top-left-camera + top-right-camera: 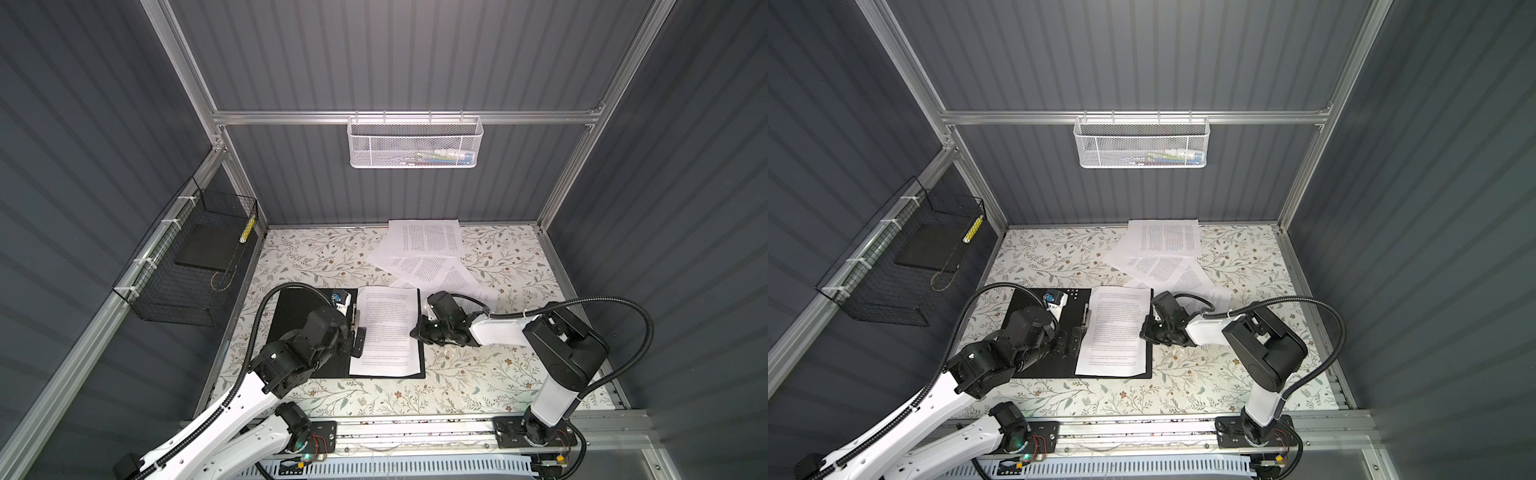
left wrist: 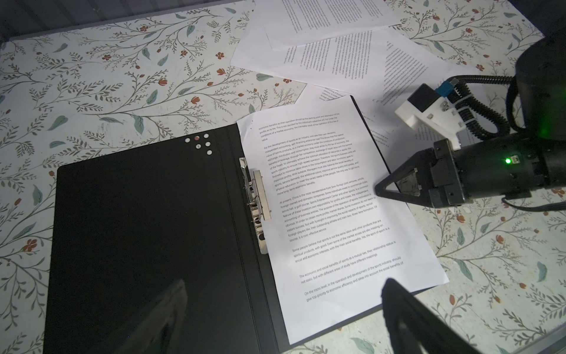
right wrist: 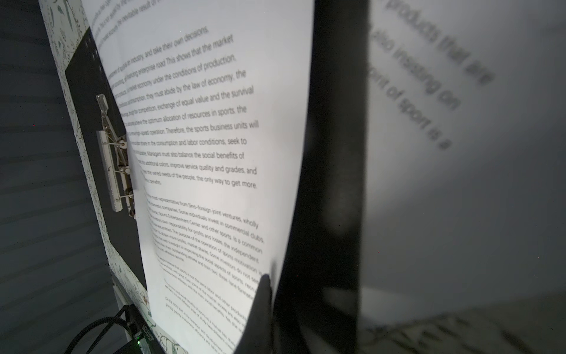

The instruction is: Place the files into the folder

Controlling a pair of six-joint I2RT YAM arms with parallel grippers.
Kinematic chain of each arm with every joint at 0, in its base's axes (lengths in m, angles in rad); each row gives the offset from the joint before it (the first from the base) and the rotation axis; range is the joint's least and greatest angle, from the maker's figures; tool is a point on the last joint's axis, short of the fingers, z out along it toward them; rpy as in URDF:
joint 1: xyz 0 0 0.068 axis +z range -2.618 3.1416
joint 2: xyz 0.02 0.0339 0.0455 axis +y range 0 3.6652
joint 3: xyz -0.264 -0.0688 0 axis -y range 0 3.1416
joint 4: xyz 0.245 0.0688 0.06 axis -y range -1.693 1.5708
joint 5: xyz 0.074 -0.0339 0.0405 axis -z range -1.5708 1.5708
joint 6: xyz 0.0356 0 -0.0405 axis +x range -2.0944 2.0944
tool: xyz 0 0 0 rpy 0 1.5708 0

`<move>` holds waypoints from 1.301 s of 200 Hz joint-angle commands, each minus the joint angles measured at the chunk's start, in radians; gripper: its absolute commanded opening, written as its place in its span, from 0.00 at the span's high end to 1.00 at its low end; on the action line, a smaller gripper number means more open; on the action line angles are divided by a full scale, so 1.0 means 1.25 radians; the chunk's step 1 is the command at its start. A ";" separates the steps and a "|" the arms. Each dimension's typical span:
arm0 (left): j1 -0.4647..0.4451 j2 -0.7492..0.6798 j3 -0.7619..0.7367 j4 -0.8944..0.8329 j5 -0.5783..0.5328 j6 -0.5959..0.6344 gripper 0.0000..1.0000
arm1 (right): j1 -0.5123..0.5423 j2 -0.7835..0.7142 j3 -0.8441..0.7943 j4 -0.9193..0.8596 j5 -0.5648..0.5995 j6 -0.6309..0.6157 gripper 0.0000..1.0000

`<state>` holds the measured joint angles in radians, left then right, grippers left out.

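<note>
**Holding one sheet at the open folder**

I see the folder (image 1: pixel 291 307) (image 2: pixel 137 230) lying open on the flowered table (image 1: pixel 316 257), black inside up, near the front and left of the middle. One printed sheet (image 1: pixel 386 332) (image 2: pixel 330 214) (image 3: pixel 199 122) lies across its right half, its left edge just beside the metal clip (image 2: pixel 258 208) (image 3: pixel 115 159) at the spine.

My right gripper (image 1: pixel 413 332) (image 1: pixel 1143 328) (image 2: pixel 378 191) is pinched fully together on that sheet's right edge. In the right wrist view the paper bows up and bends around a finger, so that edge is lifted.

My left gripper (image 1: pixel 358 334) (image 2: pixel 284 282) hangs over the folder near the clip, its jaws spread as wide as they go, holding nothing. In the left wrist view its fingers (image 2: pixel 407 312) stand apart above the folder's near end.

Four or so loose sheets (image 1: pixel 424 249) (image 2: pixel 330 39) lie overlapping toward the back wall, right of the middle, the nearest close to the folder's far right corner.
</note>
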<state>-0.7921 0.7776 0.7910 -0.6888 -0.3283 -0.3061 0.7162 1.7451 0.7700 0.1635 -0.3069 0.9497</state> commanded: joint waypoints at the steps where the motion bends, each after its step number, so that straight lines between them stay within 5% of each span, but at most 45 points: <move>1: 0.002 -0.001 0.012 -0.012 0.007 0.014 0.00 | 0.004 -0.015 0.012 -0.031 0.019 -0.019 1.00; 183: 0.002 -0.002 0.012 -0.012 0.007 0.015 0.00 | 0.005 -0.023 0.009 -0.028 0.020 -0.017 0.81; 260: 0.002 -0.003 0.012 -0.012 0.007 0.015 0.00 | 0.005 -0.039 0.012 -0.049 0.033 -0.023 0.63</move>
<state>-0.7918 0.7776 0.7910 -0.6884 -0.3283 -0.3061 0.7162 1.7180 0.7708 0.1520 -0.2939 0.9352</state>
